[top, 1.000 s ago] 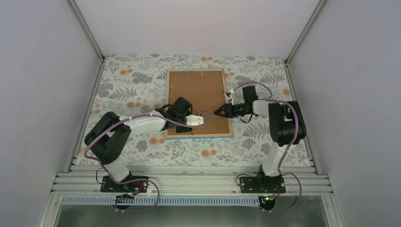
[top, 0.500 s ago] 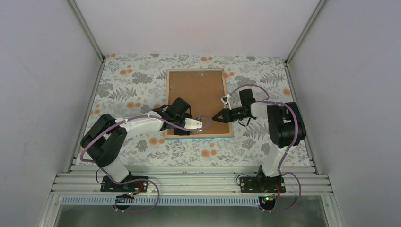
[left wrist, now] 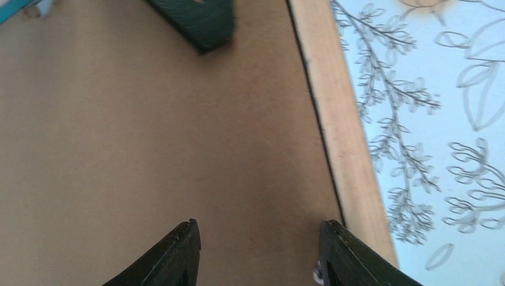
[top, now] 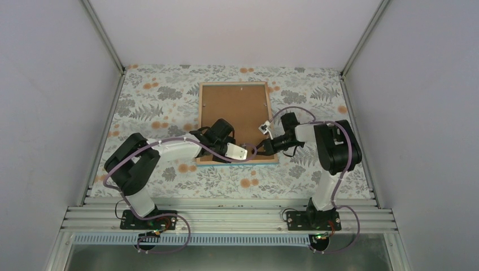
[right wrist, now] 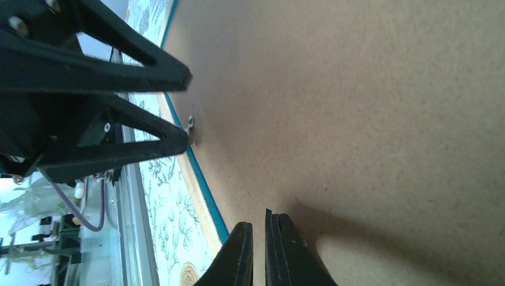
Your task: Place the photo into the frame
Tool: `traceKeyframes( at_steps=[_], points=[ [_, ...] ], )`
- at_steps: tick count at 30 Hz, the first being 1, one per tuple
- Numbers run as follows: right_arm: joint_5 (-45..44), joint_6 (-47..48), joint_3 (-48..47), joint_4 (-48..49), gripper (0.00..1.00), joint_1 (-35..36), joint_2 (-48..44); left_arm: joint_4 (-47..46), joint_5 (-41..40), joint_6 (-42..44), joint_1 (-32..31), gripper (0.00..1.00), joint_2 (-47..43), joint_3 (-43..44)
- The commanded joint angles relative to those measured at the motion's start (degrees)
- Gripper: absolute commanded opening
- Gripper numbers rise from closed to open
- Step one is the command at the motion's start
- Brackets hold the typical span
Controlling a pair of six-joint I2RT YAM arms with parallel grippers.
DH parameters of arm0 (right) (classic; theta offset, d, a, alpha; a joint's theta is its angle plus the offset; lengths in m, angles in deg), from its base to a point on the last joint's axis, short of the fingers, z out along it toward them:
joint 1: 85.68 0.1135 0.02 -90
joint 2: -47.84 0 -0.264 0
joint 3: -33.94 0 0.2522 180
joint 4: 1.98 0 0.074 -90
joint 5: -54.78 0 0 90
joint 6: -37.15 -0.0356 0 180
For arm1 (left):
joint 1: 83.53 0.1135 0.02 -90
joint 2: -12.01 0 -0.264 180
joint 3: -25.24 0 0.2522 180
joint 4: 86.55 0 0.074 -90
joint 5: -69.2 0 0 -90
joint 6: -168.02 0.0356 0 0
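Note:
The frame point(top: 237, 162) lies face down on the flowered table, its light wood back edge point(left wrist: 333, 107) and thin teal border point(right wrist: 205, 190) showing. A plain brown backing board point(top: 234, 107) fills it. The photo is not in view. My left gripper point(top: 247, 151) is open and empty just above the board near the middle of the frame's near edge. My right gripper point(top: 261, 150) is shut on nothing, low over the board point(right wrist: 256, 220) a little to the right of the left one. The left gripper's open fingers point(right wrist: 137, 71) show in the right wrist view.
A small metal tab point(right wrist: 189, 122) sits at the frame's inner edge by the left fingertip. The flowered tablecloth point(top: 158, 101) surrounds the frame. Grey walls enclose the table on three sides. An aluminium rail point(top: 226, 217) runs along the near edge.
The left gripper has reached further right along the frame's near edge. The right gripper has moved left and nearer, coming closer to it over the near part of the board.

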Motion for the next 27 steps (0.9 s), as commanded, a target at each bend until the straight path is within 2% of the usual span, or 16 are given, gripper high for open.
traceKeyframes(
  at_steps=[1,6,12,17,27],
  points=[
    [1.87,2.96,-0.8,-2.87,0.08,0.63,3.1,-4.45,-2.69,-2.1,-0.32,0.5,2.2,2.01],
    [1.62,2.59,0.32,-2.65,0.07,0.5,2.94,-7.26,-5.19,-4.48,0.0,0.49,1.72,2.12],
    [0.77,2.5,-0.46,-2.49,0.08,0.57,0.11,1.89,0.62,-6.55,2.16,0.5,-2.7,5.12],
    [1.45,2.55,-1.24,-2.71,0.08,1.11,-0.4,6.47,5.27,0.14,2.14,0.54,-6.71,0.85],
    [2.25,2.06,-0.89,-2.77,0.08,1.43,1.56,6.13,3.8,2.01,0.2,0.54,-1.77,1.17]
  ],
)
